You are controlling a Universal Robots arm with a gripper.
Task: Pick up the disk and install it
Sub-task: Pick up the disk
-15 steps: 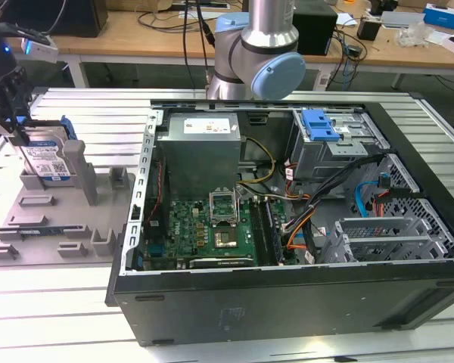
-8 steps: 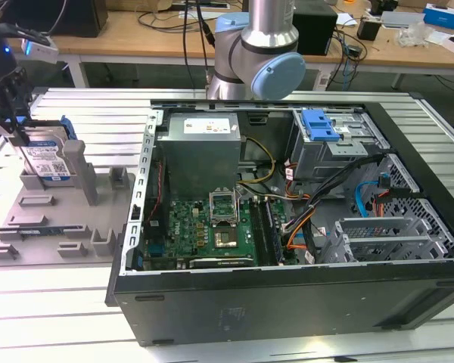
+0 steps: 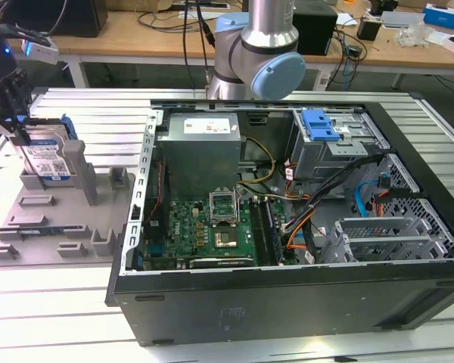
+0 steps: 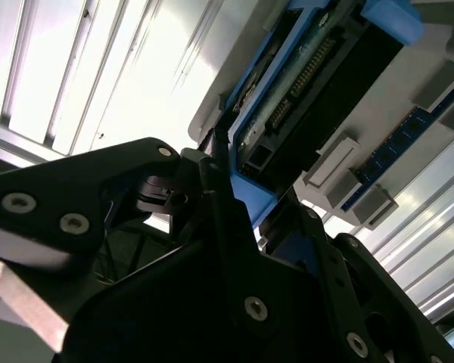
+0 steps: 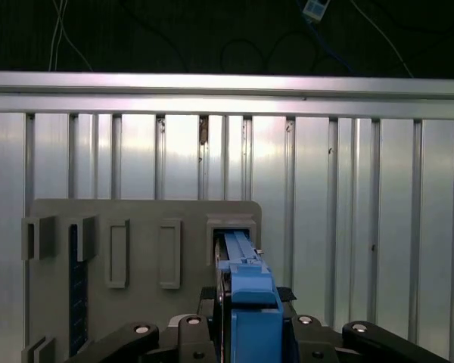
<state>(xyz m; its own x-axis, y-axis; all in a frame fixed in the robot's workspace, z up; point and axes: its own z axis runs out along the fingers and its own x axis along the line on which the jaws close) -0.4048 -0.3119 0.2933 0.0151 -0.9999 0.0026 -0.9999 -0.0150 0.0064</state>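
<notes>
The disk (image 3: 47, 157), silver with a blue-and-white label and blue carrier frame, stands on edge in a slot of the grey holder plate (image 3: 53, 227) at the exterior view's left. My gripper (image 3: 15, 125) comes down on its upper edge. In both wrist views the black fingers (image 4: 219, 181) straddle the disk's blue frame (image 5: 246, 280) and lie against both its sides, so the gripper (image 5: 250, 321) looks shut on it. The disk (image 4: 303, 91) sits in the holder slot (image 5: 231, 227).
An open computer case (image 3: 287, 189) lies in the middle, with a grey power supply (image 3: 200, 147), motherboard (image 3: 212, 227), cables and a silver drive cage with blue latch (image 3: 321, 125). The arm's base (image 3: 253, 53) stands behind it. A blue memory stick (image 3: 41, 231) rests in the holder.
</notes>
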